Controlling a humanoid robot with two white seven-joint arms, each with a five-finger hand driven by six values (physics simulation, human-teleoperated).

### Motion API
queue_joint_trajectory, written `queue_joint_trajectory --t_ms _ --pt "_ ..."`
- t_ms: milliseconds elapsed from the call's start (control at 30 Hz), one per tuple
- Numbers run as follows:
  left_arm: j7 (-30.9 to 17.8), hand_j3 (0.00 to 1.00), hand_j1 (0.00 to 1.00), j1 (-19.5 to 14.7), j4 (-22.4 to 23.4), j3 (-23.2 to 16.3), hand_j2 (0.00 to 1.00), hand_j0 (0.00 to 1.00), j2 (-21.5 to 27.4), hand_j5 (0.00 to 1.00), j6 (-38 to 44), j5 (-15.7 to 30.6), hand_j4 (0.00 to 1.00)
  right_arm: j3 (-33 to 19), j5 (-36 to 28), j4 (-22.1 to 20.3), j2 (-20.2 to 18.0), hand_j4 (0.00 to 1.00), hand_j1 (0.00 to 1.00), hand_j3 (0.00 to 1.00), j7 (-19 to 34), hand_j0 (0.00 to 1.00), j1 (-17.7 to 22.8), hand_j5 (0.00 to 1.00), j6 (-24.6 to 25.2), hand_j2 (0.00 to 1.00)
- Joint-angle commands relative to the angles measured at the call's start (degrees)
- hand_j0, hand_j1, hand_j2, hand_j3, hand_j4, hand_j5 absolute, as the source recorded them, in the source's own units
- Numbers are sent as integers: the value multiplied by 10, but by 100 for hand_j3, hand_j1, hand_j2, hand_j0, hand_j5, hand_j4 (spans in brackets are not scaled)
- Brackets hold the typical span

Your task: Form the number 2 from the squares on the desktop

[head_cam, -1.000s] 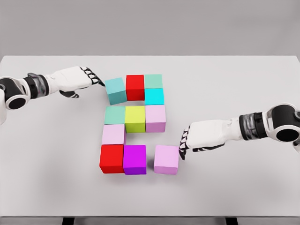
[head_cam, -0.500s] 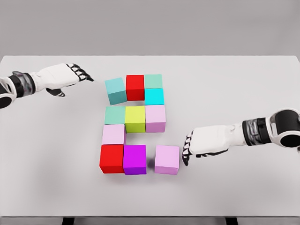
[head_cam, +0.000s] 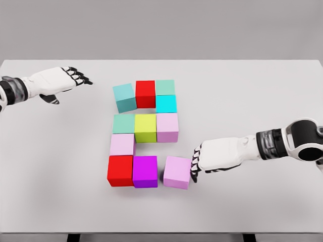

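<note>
1 wide white table (head_cam: 262, 101) fills my view, and most of it lies bare: broad open margins run to the left, right and front of the blocks, with a narrower strip behind them before the far edge. A plain grey wall (head_cam: 161, 25) stands beyond.

11 cubes sit near the middle. 10 of them are packed: a red cube (head_cam: 145, 94), a pale green cube (head_cam: 165, 86) and a cyan cube (head_cam: 166, 104) at the top, with a teal cube (head_cam: 124, 97) just left of the red one, turned askew with a thin gap at its lower side. Below come a mint cube (head_cam: 123, 123), a yellow-green cube (head_cam: 145, 127) and a pink cube (head_cam: 167, 126) in a row, then a pale pink cube (head_cam: 122, 144), then a second red cube (head_cam: 120, 170) touching a purple cube (head_cam: 145, 171). The lilac cube (head_cam: 177, 172) sits just right of the purple one, slightly rotated, with a narrow wedge of table between them.

My right hand (head_cam: 218, 155) comes in low from the right, its dark fingertips (head_cam: 194, 166) curled against the lilac cube's right face, pressing on it rather than wrapped around it. My left hand (head_cam: 56, 80) hovers well apart from the teal cube, over bare table, fingers extended and loosely spread, holding nothing.
</note>
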Motion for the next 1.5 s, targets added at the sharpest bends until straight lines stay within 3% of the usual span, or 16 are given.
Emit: queue_joint_trajectory --t_ms 0,467,633,1333,1400,1467 --pt "0 100 100 0 -4 1 100 100 3 100 0 4 100 0 -3 0 2 55 55 55 0 55 0 55 1 55" --pt "0 100 100 3 -19 5 100 100 15 100 0 6 100 -7 -2 7 5 55 55 55 0 55 0 55 1 55" --pt "0 100 100 5 -18 13 100 100 29 100 0 6 100 -6 -2 32 5 55 55 55 0 55 0 55 1 55" --pt "0 100 100 4 -15 22 100 100 31 100 0 6 100 -14 -7 28 29 55 55 55 0 55 0 55 1 55" --pt "0 100 100 4 -15 25 100 100 31 100 0 6 100 -40 -5 44 28 55 55 55 0 55 0 55 1 55" --pt "0 100 100 4 -15 25 100 100 31 100 0 6 100 -63 -4 94 33 55 55 55 0 55 0 55 1 55"
